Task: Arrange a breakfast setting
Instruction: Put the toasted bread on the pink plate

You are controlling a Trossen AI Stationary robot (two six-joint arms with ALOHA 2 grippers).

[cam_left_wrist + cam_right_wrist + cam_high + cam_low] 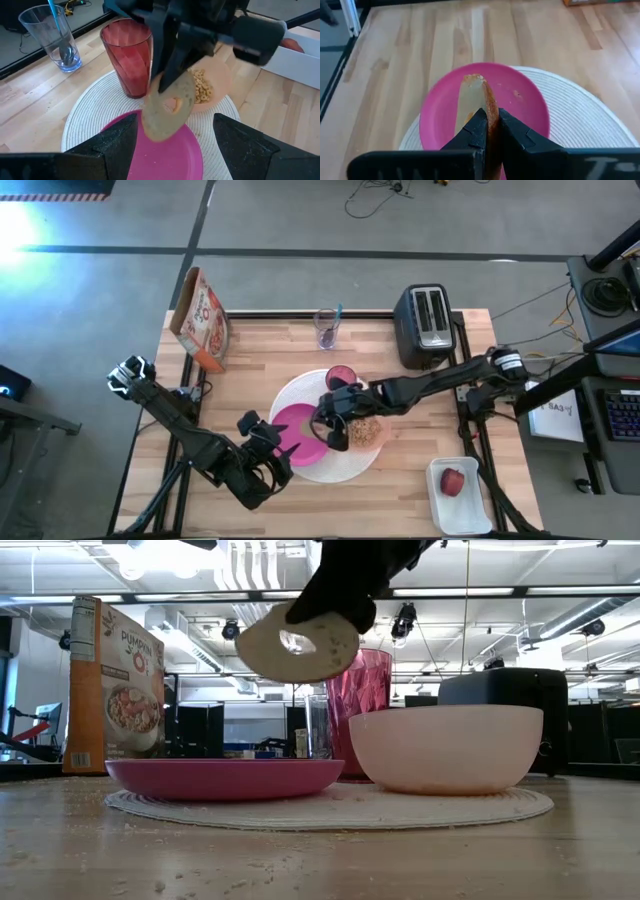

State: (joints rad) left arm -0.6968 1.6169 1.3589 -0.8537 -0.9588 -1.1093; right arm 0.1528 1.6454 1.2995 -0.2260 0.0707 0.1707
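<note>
The right arm reaches in from the table's right side across to the centre, its wrist bent down over the setting. The right gripper point(489, 131) pinches a bagel point(479, 102) slice by its edge, holding it on edge in the air above the magenta plate point(520, 102), clear of its surface. The magenta plate lies on the left part of the large white placemat point(345, 470), with the peach bowl point(445, 748) of brown cereal point(202, 85) to its right and the pink tumbler point(127, 57) just behind them. The left arm waits at the near left of the table, and the left gripper point(175, 142) hangs beside the white placemat's near-left rim, fingers spread, holding nothing.
</note>
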